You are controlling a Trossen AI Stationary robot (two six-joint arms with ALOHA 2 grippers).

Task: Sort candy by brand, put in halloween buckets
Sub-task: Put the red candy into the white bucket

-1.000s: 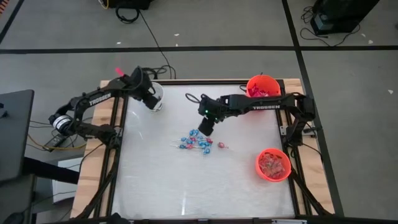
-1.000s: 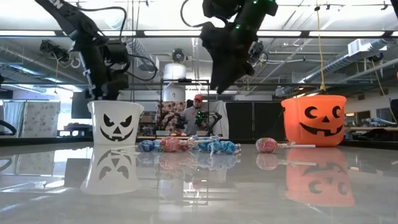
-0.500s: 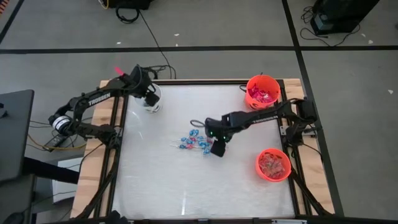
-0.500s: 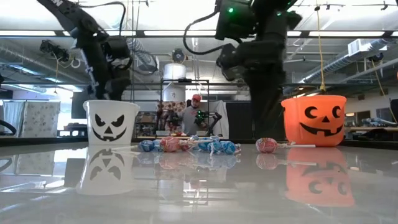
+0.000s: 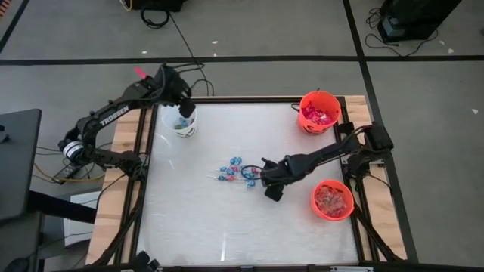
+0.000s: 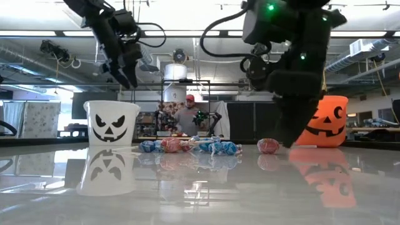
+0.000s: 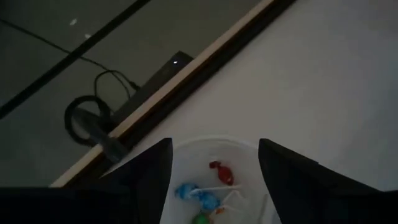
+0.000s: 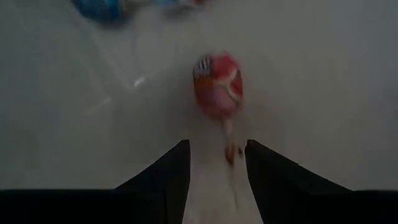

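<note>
My right gripper [image 8: 217, 146] is open and low over the table [image 5: 271, 189]. Its fingers stand on either side of the stick [image 8: 229, 146] of a red-wrapped lollipop [image 8: 217, 84], which lies on the table by itself [image 6: 267, 145]. A small pile of blue and red wrapped lollipops [image 5: 234, 172] lies mid-table, to the left of it. My left gripper [image 7: 214, 146] is open and empty above the white bucket [image 5: 181, 121] at the far left, which holds a few sweets [image 7: 208, 190].
An orange bucket [image 5: 319, 112] with red packets stands at the far right corner. A second orange bucket [image 5: 333, 200] with sweets stands at the right edge, close to my right arm. In the low view a person [image 6: 187, 115] shows beyond the table.
My right gripper has gone from above the candy pile toward the table's near right and down to the table, ending at the lone red lollipop. My left gripper has risen from the white bucket's rim to well above it.
</note>
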